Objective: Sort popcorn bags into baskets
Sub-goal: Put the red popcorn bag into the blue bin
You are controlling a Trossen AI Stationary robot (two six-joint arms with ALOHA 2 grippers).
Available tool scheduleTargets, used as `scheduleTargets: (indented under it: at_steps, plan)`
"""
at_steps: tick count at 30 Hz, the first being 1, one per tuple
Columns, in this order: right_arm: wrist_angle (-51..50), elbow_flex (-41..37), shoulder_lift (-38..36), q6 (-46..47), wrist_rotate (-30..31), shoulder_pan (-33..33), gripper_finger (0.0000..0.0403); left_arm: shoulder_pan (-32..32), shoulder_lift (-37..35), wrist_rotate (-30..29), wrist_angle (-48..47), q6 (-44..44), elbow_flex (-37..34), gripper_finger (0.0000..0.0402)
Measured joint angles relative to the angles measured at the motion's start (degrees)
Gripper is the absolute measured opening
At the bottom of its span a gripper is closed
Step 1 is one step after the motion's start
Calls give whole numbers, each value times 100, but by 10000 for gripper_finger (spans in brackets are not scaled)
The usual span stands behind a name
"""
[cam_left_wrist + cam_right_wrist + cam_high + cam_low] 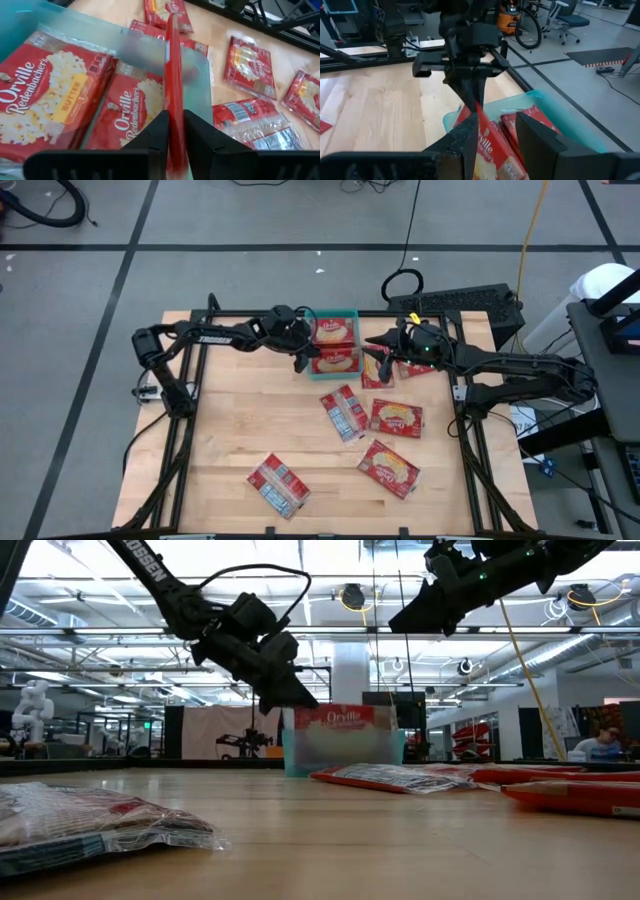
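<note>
The teal basket (352, 313) stands at the table's far edge with two popcorn bags (47, 95) lying flat inside. My left gripper (173, 145) hovers at the basket's left end, shut on another red popcorn bag (173, 75) that stands on edge. In the low view this bag (345, 718) shows its face above the basket wall. My right gripper (500, 145) hangs open above the basket's right end, empty. Several more bags (343, 412) lie flat on the table. My left gripper pinches the bag's near end (173, 131) between its two fingers, one on each flat face. The fingers come from the table's left, slanting down, and lie along the bag. The bag stands on edge with its lower part inside the basket; whether it rests there I cannot tell.
Two bags (376, 368) lie just near-right of the basket, under my right arm. Others lie mid-table (396, 417), farther forward (389, 467) and near the front edge (277, 484). Bare wood stretches on the table's left half.
</note>
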Motion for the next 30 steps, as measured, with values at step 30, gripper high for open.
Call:
scheduleTargets:
  at_steps: [30]
  plan:
    - [589, -1149, 4, 1045, 610, 389, 125, -201, -1240, -1420, -860, 274, -197, 148]
